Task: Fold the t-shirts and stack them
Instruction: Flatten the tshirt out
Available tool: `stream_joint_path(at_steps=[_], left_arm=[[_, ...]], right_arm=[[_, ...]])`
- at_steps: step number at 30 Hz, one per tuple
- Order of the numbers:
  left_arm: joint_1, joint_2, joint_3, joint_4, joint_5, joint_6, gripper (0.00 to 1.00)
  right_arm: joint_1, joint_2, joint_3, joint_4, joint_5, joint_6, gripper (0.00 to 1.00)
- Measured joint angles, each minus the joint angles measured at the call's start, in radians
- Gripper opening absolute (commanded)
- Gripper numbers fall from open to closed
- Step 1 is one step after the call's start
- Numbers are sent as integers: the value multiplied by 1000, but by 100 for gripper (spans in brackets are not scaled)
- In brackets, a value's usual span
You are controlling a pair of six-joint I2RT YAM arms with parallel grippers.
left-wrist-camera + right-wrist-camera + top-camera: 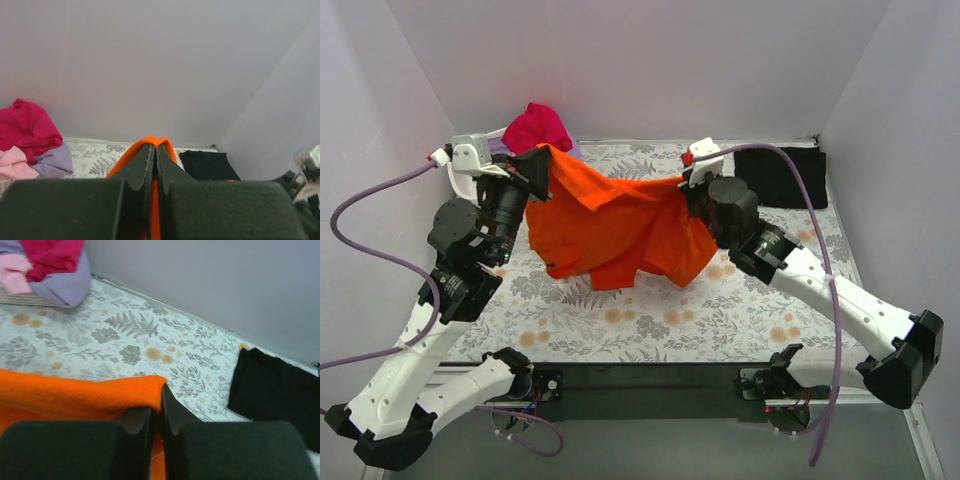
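The bright orange t-shirt (615,225) hangs stretched in the air between my two grippers, its lower part draping toward the floral cloth. My left gripper (542,160) is shut on its left upper corner; orange cloth (156,145) shows pinched between the fingers. My right gripper (688,183) is shut on the right upper corner (100,395). A folded black t-shirt (780,176) lies flat at the back right, also in the right wrist view (280,390). Magenta (537,128), pink (15,162) and lavender (52,162) shirts are piled at the back left.
The white basket (470,170) holding the shirt pile stands at the back left, mostly hidden behind my left arm. The grey floral table cloth (650,315) covers the table. Pale walls close in at the back and both sides.
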Motion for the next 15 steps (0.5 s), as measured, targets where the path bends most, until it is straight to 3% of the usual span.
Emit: stream_joint_path(at_steps=[2, 3, 7, 15], left_arm=[[0, 25, -23, 4, -30, -3, 0], [1, 44, -38, 8, -51, -3, 0], [27, 159, -102, 11, -97, -10, 0], [61, 409, -262, 10, -82, -80, 0]], right_arm=[[-104, 52, 10, 3, -38, 12, 31], [-158, 90, 16, 5, -58, 21, 53], [-278, 244, 25, -12, -89, 45, 61], [-200, 207, -193, 2, -267, 165, 65]])
